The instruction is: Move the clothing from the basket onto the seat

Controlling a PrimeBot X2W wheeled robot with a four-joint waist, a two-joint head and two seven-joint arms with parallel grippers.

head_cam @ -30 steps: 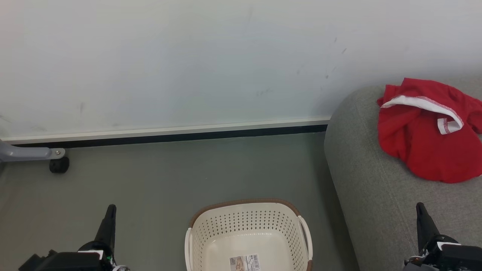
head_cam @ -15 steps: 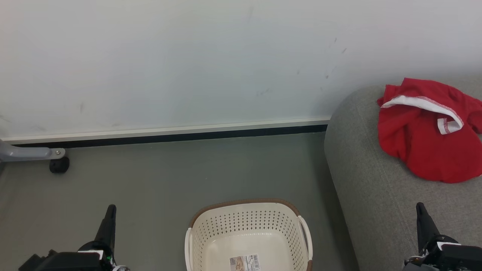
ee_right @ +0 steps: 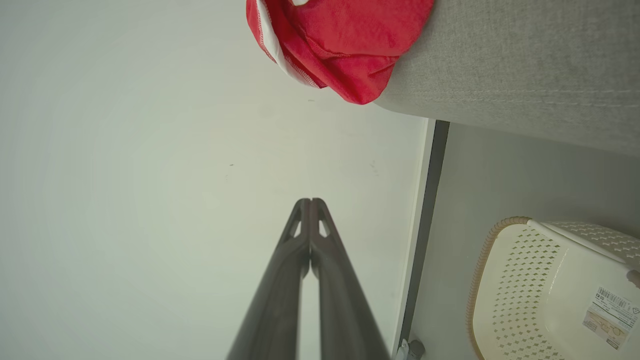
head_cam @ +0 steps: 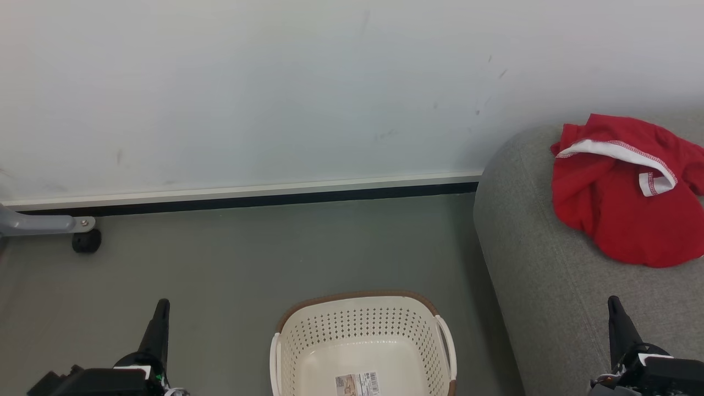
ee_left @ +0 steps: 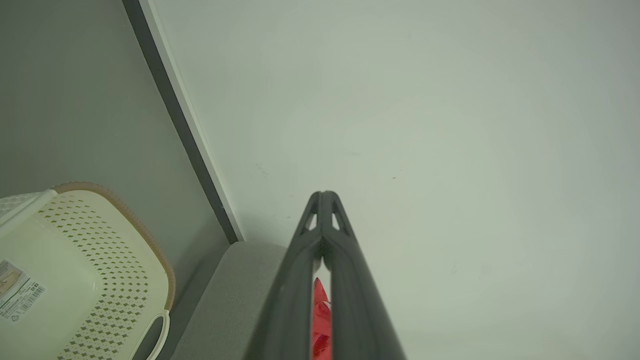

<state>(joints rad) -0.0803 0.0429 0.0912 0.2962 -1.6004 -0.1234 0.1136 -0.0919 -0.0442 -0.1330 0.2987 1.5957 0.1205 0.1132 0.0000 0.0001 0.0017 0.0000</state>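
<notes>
Basket near end, clothing right side: beyond frame.

clothing on seat | basket on floor, left of seat

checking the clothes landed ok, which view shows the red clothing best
The head view: the red clothing lies nearly whole on the seat, clipped at the right edge. The right wrist view catches one bunched end; the left wrist view a sliver behind the left gripper.

A pale, faintly scuffed wall meets the grey floor at a white-and-black skirting board. A castor-footed grey leg stands left.
</notes>
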